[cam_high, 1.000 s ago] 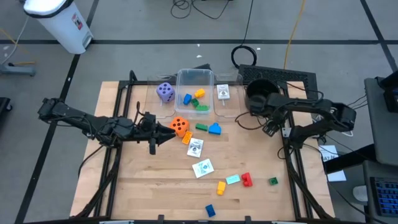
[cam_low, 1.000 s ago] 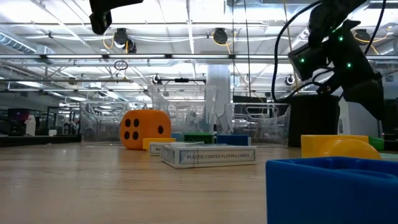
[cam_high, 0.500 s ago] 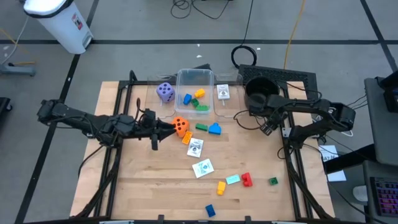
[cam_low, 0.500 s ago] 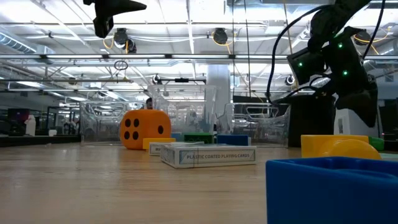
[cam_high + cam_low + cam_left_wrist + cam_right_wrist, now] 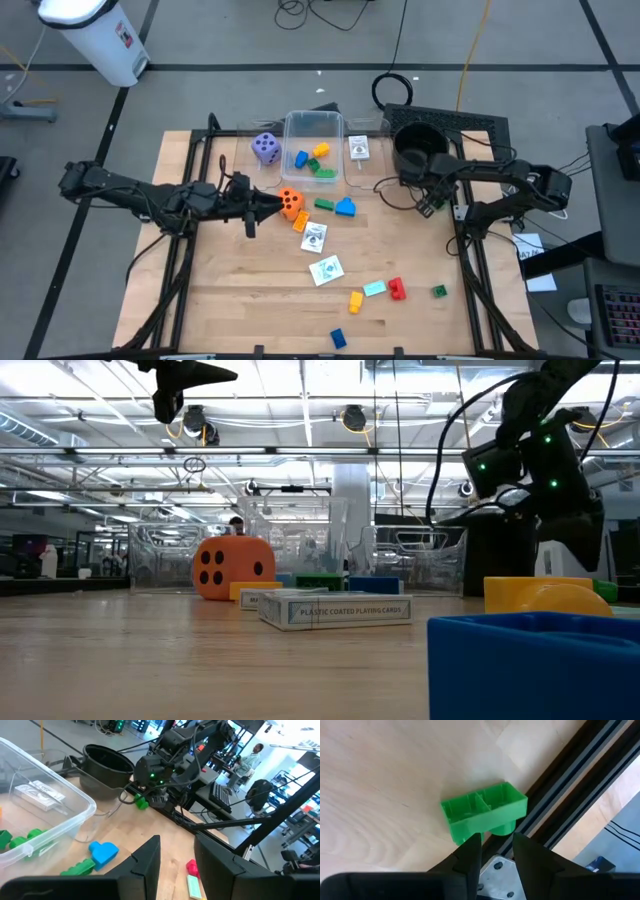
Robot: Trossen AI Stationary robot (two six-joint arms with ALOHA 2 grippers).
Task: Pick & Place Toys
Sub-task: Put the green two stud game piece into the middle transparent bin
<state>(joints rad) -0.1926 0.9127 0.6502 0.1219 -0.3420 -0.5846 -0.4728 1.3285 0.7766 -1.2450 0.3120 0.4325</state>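
While the right claw sits at the surface's right edge, centre-right of the high view, just below the black pot, it's right on a green block next to the frame rail. Can't tell if it's clamped yet. The block looks tipped, hollow side toward the wrist camera.

Left claw: centre-left, off the surface, tip just beside the orange die. Its fingers are slightly apart with nothing between them.

Other toys, high view:
- purple die upper centre, left of the clear tub
- tub holds blue, yellow and green blocks
- white card just right of the tub
- green brick and blue block below the tub
- two more cards mid-surface
- lower right: yellow, teal, red, small green, blue near the bottom edge
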